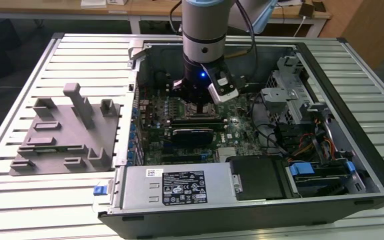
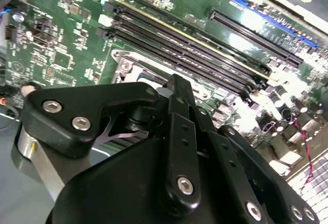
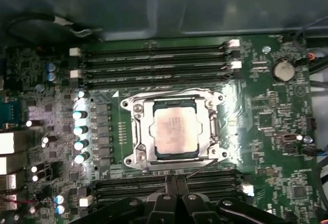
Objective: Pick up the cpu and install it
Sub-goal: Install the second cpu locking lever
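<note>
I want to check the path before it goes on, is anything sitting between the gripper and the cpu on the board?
Nothing visible does. In the first wrist view the cpu lies flat inside the metal socket frame, its top bare, and the gripper sits just off the frame's edge over the memory slots, fingers together.

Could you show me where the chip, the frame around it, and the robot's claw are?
cpu (image 3: 173, 130): first wrist view, middle of its silvery top.
socket frame (image 3: 137, 131): first wrist view, metal side bar.
gripper (image 3: 176, 183): first wrist view, its fingertips, beside the socket.
</note>
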You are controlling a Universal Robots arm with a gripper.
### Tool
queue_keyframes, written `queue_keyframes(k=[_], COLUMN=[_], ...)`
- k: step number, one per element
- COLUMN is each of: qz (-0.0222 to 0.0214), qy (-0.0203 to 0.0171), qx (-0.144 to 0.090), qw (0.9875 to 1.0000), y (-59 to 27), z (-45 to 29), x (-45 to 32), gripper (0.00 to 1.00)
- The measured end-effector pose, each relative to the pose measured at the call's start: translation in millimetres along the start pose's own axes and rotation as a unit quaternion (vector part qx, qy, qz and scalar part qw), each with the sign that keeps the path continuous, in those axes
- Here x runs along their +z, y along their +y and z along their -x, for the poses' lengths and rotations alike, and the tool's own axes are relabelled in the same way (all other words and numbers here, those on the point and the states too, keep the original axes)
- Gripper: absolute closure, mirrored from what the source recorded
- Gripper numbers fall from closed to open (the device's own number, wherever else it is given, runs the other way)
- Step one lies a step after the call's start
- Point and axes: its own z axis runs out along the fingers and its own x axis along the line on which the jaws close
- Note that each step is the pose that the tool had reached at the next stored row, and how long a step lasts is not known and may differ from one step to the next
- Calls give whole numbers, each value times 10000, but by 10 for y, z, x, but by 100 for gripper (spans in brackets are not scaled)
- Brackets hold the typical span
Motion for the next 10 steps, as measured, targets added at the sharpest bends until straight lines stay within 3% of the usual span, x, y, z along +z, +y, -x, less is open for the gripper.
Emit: queue_keyframes(k=[10], qz=[18], qy=[6], qx=[-85], qw=[10000], y=[-55], z=[-100], x=[79], gripper=[89])
